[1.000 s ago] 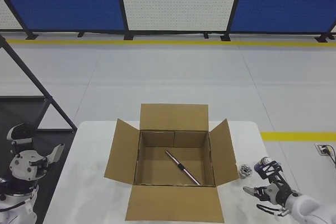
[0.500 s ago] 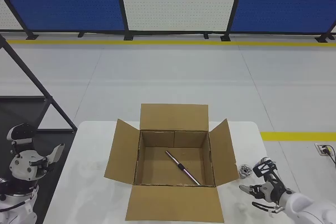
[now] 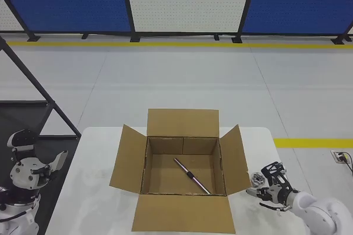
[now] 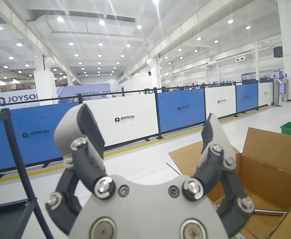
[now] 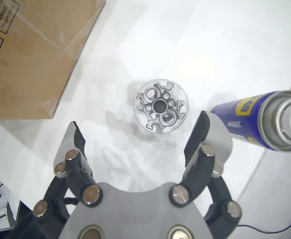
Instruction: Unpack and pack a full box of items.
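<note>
One open cardboard box (image 3: 183, 122) sits mid-table (image 3: 94, 194), its four flaps folded out so the contents can pass freely; a single metal rod (image 3: 192, 175) lies slantwise on its floor. By the table's right edge stand one spray can (image 5: 255, 123) and one round metal hub (image 5: 161, 109). The right gripper (image 5: 138, 131) hangs spread over the hub, probably lining up a pick. The left gripper (image 4: 148, 119), spread and empty, waits off the left edge.
</note>
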